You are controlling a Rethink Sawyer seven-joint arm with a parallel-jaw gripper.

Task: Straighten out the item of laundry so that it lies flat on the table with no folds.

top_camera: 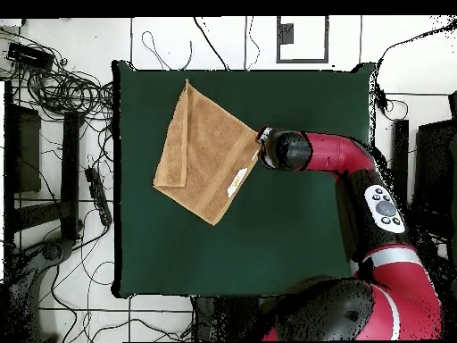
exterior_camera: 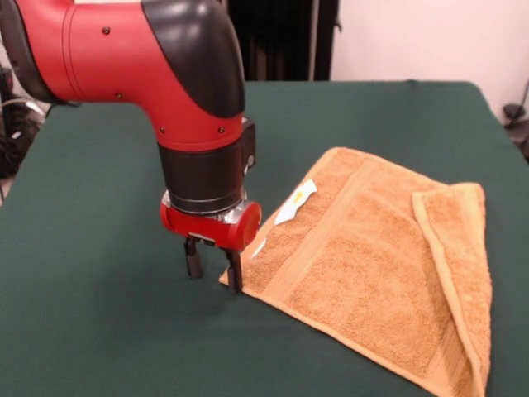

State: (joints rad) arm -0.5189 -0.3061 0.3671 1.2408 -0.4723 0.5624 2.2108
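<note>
The orange-tan towel point(exterior_camera: 372, 273) lies on the green table point(exterior_camera: 99, 331), right of the middle in the front view. Its right edge is folded over onto itself as a narrow strip point(exterior_camera: 455, 248). A white label point(exterior_camera: 295, 203) sticks up at the towel's left edge. My gripper point(exterior_camera: 213, 269) is down at the table, open, and one finger point(exterior_camera: 235, 273) touches the towel's left corner. The other finger stands over bare cloth. In the overhead view the towel point(top_camera: 210, 152) lies at the table's point(top_camera: 294, 232) upper left, and my wrist point(top_camera: 284, 148) covers the gripper beside the towel's right corner.
My arm point(top_camera: 357, 179) reaches over the table's right side in the overhead view. Cables and black gear point(top_camera: 62, 98) lie on the floor left of the table. Black stands point(exterior_camera: 281, 37) are behind the table's far edge in the front view.
</note>
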